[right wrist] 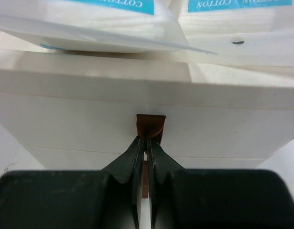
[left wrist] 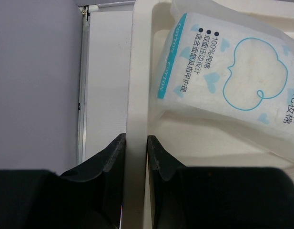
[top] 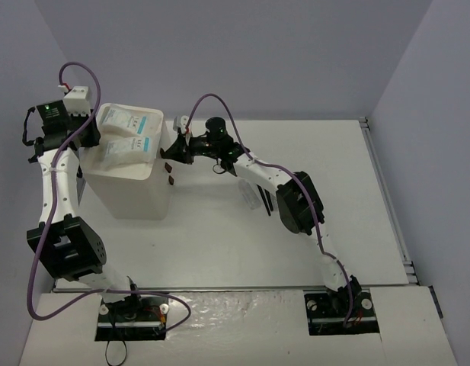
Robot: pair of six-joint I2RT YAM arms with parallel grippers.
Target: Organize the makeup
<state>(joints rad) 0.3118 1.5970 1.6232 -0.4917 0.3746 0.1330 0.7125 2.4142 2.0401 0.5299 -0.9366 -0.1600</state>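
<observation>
Pinching box rim (left wrist: 137,71) (left gripper (left wrist: 136,139)) and drawer knob (right wrist: 150,122) (right gripper (right wrist: 146,143)), we judge the packets (left wrist: 223,67) light, soft; grasp an edge.

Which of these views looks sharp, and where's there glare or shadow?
Top external: even, soft light, with a faint shadow beside the white box. Left wrist: the print on the packet is crisp, while the near fingers are dark and soft. Right wrist: the packets wash out bright, and the dark red knob reads clearly.

A packet (top: 130,119) lies behind another packet (top: 129,146) atop the box (top: 135,194), far-left on the table (top: 257,244).
</observation>
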